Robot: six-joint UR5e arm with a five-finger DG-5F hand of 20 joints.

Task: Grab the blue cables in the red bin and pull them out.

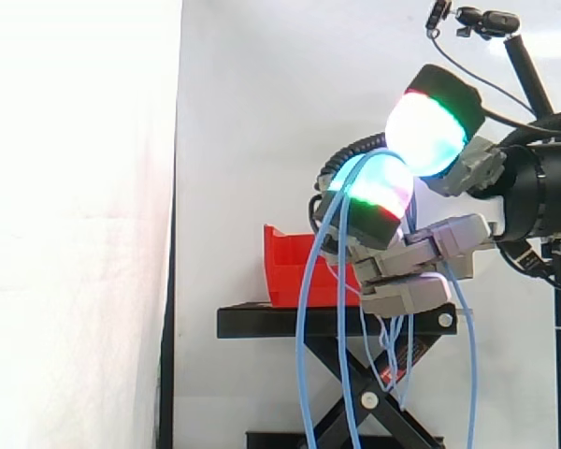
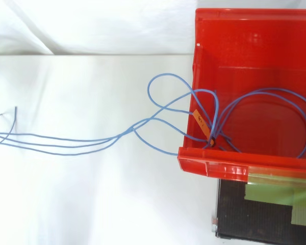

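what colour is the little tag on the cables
Orange; the tag shows best in the top view.

Arm [image 1: 547, 192] is brought in from the right edge, wrist roughly level. Hand [image 1: 416, 267] is held out to the left. Fingers [image 1: 407, 292] are curled under and half open, with the blue cables [image 1: 300, 337] draped over them. One pad [image 1: 428, 131] is raised high, glowing cyan-white; another [image 1: 379, 192] is tipped down-left just below it.

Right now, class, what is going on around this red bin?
The robot's hand is up near the red plastic bin, fingers half open under the thin blue cables, which hang from it in long loops. Seen from above, part of the cables lies coiled inside the bin; strands trail out over its wall.
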